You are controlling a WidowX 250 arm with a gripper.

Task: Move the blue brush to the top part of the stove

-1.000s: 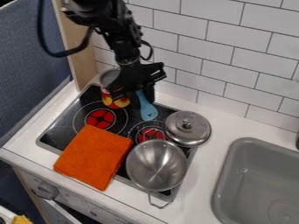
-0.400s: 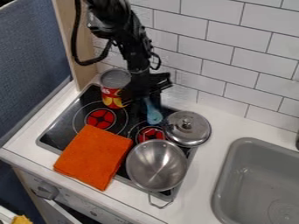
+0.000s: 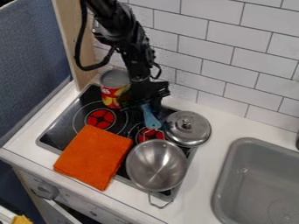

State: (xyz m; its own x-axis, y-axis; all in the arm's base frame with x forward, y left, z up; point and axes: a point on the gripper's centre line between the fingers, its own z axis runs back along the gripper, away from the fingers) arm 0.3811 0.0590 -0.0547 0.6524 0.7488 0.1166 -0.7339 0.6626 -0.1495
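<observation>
The gripper (image 3: 144, 103) hangs over the back part of the black stove top (image 3: 53, 133), between the can and the pot lid. Below it the blue brush (image 3: 151, 119) slants down toward the front, its upper end hidden at the gripper and its lower end near the back right burner, just left of the lid. How the fingers stand around the brush is hard to make out against the dark stove.
A red and yellow can (image 3: 112, 92) stands left of the gripper. The silver lid (image 3: 187, 128) lies to the right, with a steel pot (image 3: 156, 165) in front. An orange cloth (image 3: 93, 156) covers the stove's front left. The grey sink (image 3: 251, 183) is at the right.
The gripper has moved right and then slightly down toward the stove. The blue brush has shifted the same way, a little right and nearer the front. More of the can shows.
</observation>
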